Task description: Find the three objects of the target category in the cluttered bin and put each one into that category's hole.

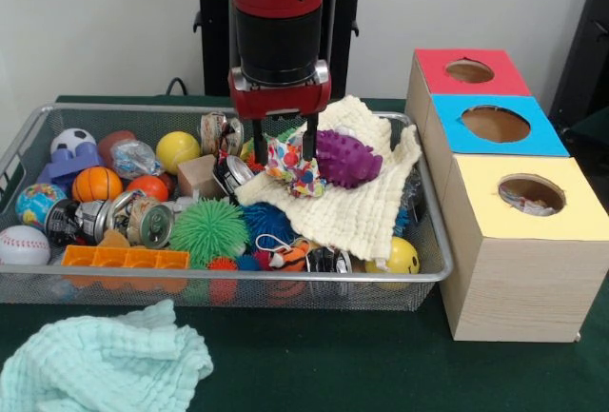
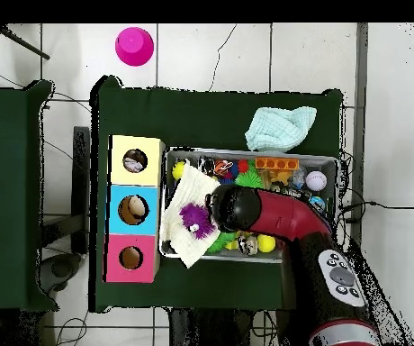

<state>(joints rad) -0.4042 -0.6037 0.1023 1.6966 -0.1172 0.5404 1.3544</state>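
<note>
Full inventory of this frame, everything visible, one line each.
Wire bin: 1, grey mesh, table centre.
Cream cloth: 1, draped over the bin's right part.
Purple spiky toy: 1, on the cream cloth.
Multicoloured dotted toy: 1, between the gripper fingers.
Green spiky ball: 1, bin centre front.
Orange block tray: 1, bin front left.
Balls: several; yellow, basketball, baseball, soccer ball, smiley.
Cans: at least two, silver, bin left.
Hole boxes: 3, red, blue, yellow, right of the bin.
Mint cloth: 1, table, front of the bin.
Pink cup: 1, on the floor.
Gripper: 1, red and black arm, over the bin.
</note>
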